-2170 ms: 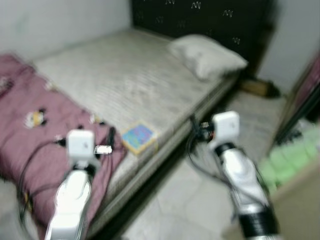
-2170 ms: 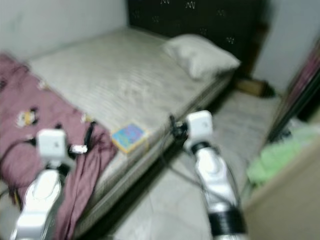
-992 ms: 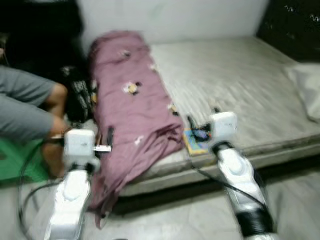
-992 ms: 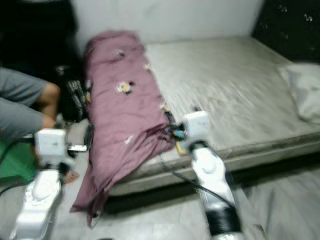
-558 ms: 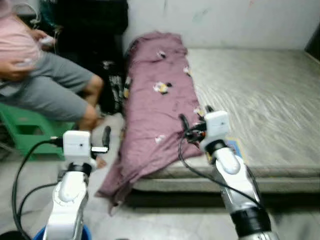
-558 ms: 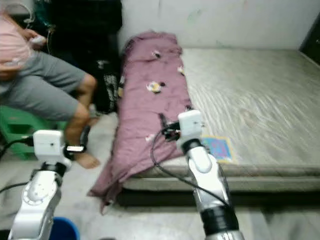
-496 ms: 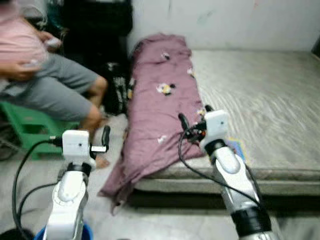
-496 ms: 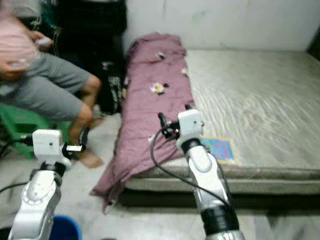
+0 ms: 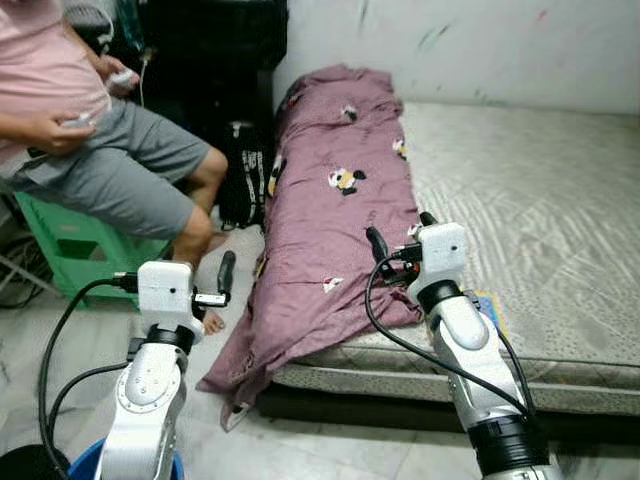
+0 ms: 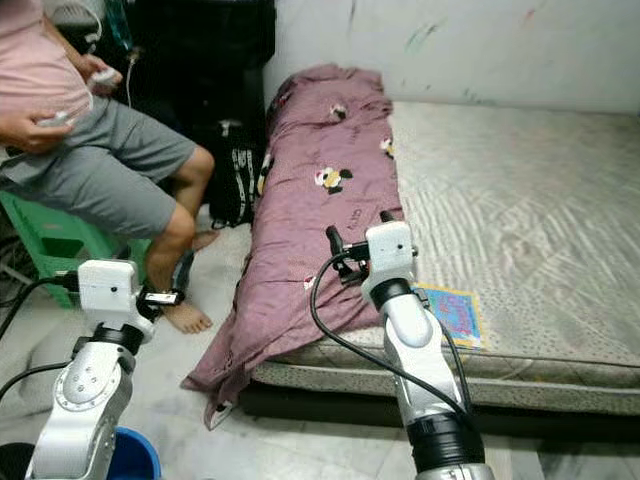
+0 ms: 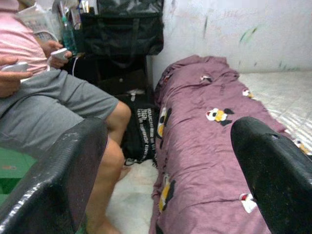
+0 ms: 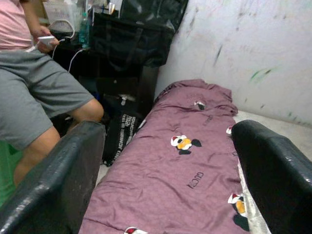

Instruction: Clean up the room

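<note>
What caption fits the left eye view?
Both open pincers hover before a purple blanket draped over the mattress.

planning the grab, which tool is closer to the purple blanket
Right. The right tool hangs over the purple blanket on the bed; the left tool is beside it, over the floor near the person's foot.

A purple blanket is lying along the mattress's left edge, spilling onto the floor. A seated person's legs, a green stool and a black bag are crowding the floor beside it. The mattress's middle is lying bare; a small book is sitting at its near edge.
</note>
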`<state>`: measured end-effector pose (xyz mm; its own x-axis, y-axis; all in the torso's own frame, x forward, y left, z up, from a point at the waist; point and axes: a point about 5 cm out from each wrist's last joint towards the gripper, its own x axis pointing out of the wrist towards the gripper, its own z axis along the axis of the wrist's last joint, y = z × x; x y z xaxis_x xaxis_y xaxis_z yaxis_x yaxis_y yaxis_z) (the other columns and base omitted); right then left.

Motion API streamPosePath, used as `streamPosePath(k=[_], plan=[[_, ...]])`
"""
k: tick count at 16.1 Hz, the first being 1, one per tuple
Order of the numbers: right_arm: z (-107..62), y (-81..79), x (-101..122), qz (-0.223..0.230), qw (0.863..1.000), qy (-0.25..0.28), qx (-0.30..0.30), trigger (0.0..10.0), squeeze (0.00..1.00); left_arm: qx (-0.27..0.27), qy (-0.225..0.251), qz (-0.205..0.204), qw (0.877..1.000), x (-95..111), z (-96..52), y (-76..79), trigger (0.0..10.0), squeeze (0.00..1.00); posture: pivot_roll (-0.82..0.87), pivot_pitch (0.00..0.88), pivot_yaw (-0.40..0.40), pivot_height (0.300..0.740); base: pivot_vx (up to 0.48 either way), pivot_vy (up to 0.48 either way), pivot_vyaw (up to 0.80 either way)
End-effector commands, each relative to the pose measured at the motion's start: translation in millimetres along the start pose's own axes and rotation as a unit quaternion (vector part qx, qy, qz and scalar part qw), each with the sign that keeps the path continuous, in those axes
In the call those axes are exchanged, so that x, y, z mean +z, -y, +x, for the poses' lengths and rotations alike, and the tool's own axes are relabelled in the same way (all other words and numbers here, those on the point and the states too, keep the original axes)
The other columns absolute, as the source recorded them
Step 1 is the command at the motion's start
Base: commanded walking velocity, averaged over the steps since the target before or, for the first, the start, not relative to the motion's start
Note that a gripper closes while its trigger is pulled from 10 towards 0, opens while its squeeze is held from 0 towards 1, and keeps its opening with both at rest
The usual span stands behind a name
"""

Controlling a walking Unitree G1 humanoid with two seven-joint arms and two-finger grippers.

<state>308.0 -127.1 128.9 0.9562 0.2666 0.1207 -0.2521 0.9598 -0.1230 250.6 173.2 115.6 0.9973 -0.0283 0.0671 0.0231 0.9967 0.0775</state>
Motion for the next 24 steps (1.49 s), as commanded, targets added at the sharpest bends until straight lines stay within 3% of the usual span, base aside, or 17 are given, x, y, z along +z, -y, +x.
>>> streamPosePath(k=[1, 7, 16, 19, 24], plan=[[-1.8, 5.4, -1.6, -0.002, 1.000, -0.003, -0.006, 10.0, 0.00, -0.008, 0.006, -0.004, 1.000, 2.5, 1.1, 2.6, 10.0, 0.00, -0.02, 0.000, -0.032, 0.740, 0.289, 0.000, 0.00], [-0.6, 5.5, -1.0, -0.002, 1.000, -0.003, -0.008, 10.0, 0.00, -0.006, 0.004, -0.004, 1.000, 2.3, 1.5, 2.1, 10.0, 0.00, -0.02, 0.000, -0.034, 0.740, 0.284, 0.000, 0.00], [4.6, 3.1, -0.6, -0.001, 1.000, 0.004, -0.010, 10.0, 0.00, 0.010, 0.002, 0.009, 1.000, 2.6, 6.0, -1.5, 10.0, 0.00, -0.03, 0.000, -0.018, 0.740, 0.000, 0.000, 0.13], [5.7, 4.4, -0.8, 0.001, 1.000, 0.005, -0.011, 10.0, 0.00, 0.008, 0.003, 0.009, 1.000, 2.7, 6.1, -0.7, 10.0, 0.00, -0.03, 0.000, -0.019, 0.740, 0.000, -0.270, 0.73], [6.8, 2.7, -1.5, 0.000, 1.000, 0.004, -0.007, 10.0, 0.00, 0.008, 0.003, 0.007, 1.000, 2.6, 5.7, -0.2, 10.0, 0.00, -0.03, 0.000, -0.022, 0.740, 0.000, -0.265, 0.00]])
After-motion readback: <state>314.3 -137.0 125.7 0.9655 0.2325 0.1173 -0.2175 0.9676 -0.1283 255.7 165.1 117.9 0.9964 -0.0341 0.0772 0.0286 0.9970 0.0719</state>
